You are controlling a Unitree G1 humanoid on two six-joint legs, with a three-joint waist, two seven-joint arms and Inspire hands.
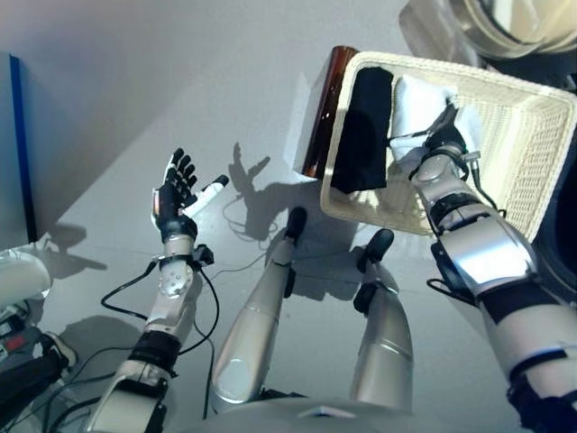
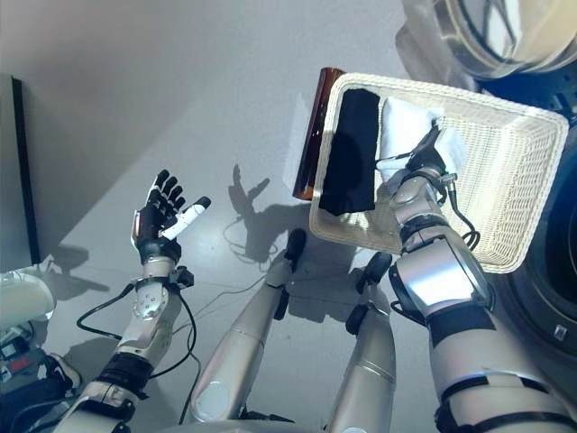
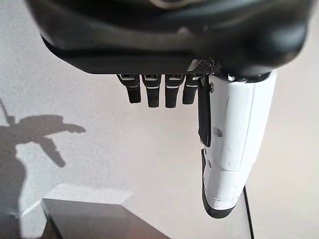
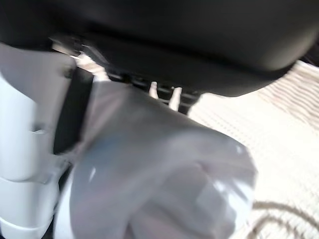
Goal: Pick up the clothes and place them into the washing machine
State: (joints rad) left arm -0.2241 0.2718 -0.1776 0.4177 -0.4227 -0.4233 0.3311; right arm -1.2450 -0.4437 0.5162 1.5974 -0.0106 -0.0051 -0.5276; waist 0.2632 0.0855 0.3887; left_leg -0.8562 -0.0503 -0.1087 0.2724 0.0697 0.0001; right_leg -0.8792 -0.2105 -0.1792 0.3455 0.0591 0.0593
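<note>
A shallow white wicker basket (image 1: 532,153) rests on a low dark brown box (image 1: 327,108) beside the washing machine (image 1: 505,27). A black cloth (image 1: 365,126) lies along the basket's left side and a white cloth (image 1: 416,99) lies next to it. My right hand (image 1: 446,137) is inside the basket on the white cloth. In the right wrist view the white cloth (image 4: 159,179) is bunched up under the open hand. My left hand (image 1: 173,200) is open and empty, raised above the grey floor well left of the basket.
The washing machine's round door opening is at the top right, just beyond the basket. A dark blue panel (image 1: 20,144) stands at the far left. A white object (image 1: 18,280) and other gear sit at the lower left.
</note>
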